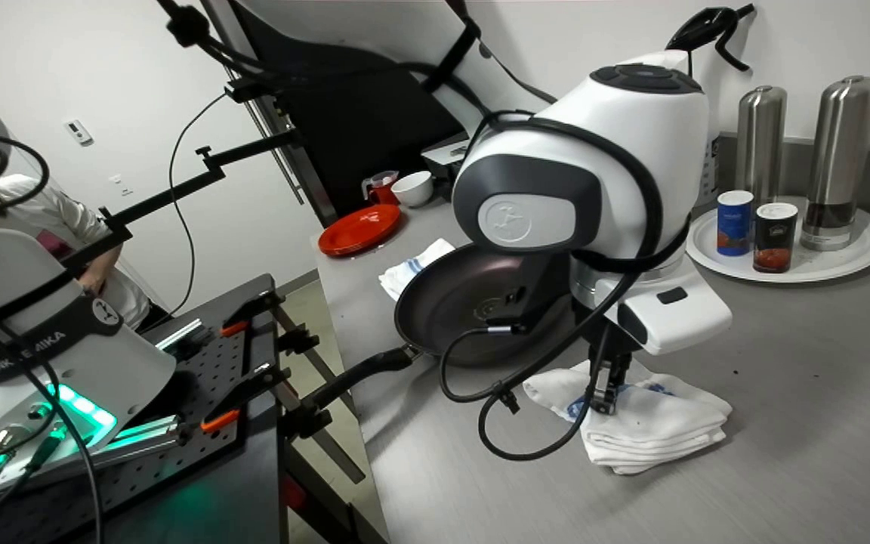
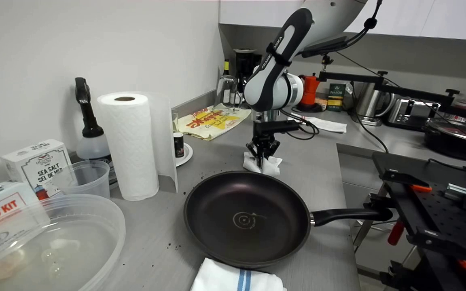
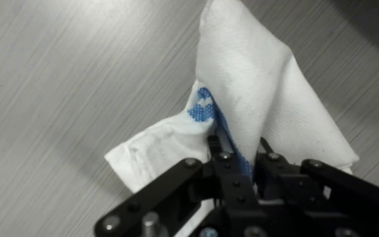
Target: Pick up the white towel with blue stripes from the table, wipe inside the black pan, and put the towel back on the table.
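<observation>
Beside the pan (image 2: 247, 202), pincer (image 2: 261, 161) tips-down, tight on towel (image 3: 239, 65).

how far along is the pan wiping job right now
Looks done: in the wrist view, a blue-marked fold of the white towel is pinched in the claw. In hand: that grip, with the towel lying on the table near the pan. Left, probably: lifting it, wiping inside the pan and putting it back. The pictures can't settle whether the pan was already wiped; if so, only letting go remains.
</observation>
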`<act>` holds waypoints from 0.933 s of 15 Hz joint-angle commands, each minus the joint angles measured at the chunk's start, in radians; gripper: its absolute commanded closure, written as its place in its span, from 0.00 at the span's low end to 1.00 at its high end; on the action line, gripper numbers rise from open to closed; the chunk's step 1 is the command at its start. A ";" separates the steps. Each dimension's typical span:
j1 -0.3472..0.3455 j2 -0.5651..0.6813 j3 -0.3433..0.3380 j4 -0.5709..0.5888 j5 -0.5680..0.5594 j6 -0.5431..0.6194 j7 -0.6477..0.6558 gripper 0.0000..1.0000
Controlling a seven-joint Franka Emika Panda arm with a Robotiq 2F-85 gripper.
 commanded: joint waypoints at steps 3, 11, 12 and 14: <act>0.027 0.013 -0.029 0.030 0.008 -0.018 0.021 0.97; 0.129 -0.104 -0.102 -0.067 -0.033 0.079 0.047 0.97; 0.147 -0.121 -0.109 -0.080 -0.040 0.090 0.052 0.97; 0.181 -0.166 -0.113 -0.122 -0.051 0.112 0.051 0.97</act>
